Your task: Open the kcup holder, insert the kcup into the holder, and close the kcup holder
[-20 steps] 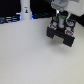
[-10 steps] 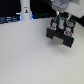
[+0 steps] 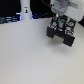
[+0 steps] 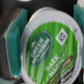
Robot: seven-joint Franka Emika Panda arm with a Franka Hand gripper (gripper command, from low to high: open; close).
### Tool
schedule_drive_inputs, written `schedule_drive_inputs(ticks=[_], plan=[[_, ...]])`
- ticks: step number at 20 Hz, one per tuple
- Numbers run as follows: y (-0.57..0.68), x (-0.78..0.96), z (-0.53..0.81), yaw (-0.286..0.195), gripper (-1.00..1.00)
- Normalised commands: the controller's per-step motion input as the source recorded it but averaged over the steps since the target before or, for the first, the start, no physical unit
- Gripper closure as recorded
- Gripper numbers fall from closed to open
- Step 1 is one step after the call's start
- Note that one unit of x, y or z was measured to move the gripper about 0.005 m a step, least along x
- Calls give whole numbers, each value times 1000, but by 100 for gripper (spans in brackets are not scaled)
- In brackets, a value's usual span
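**Pod clamped in end effector over the black holder**

Exterior view: the end effector [image 3: 62,21] sits in the upper right of the frame, white arm body above it, directly over the kcup holder [image 3: 62,33]. The holder is a black boxy unit on the pale desk [image 3: 30,55]; its top is partly hidden by the arm. A green patch shows between the fingers, just above the holder; whether it touches the holder cannot be told at this blur. A tall white post [image 3: 25,9] stands at the upper left edge, well apart from the holder, with a dark band of background behind it.

Wrist view: the kcup [image 4: 48,49] fills most of the frame, its green and white printed lid facing the camera, white rim around it. Teal finger pads [image 4: 13,31] press against its sides, one at the left and one at the upper right. The end effector is clamped on the kcup.
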Motion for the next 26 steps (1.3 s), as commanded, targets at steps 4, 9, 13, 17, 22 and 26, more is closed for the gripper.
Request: schedule_drive_inputs(ticks=[4,9,13,17,22,26], plan=[[88,-30,-67,13,100],[91,0,-25,16,-100],[14,86,113,44,-100],[-53,188,443,68,-100],[-221,348,600,79,-100],[-302,389,563,84,-100]])
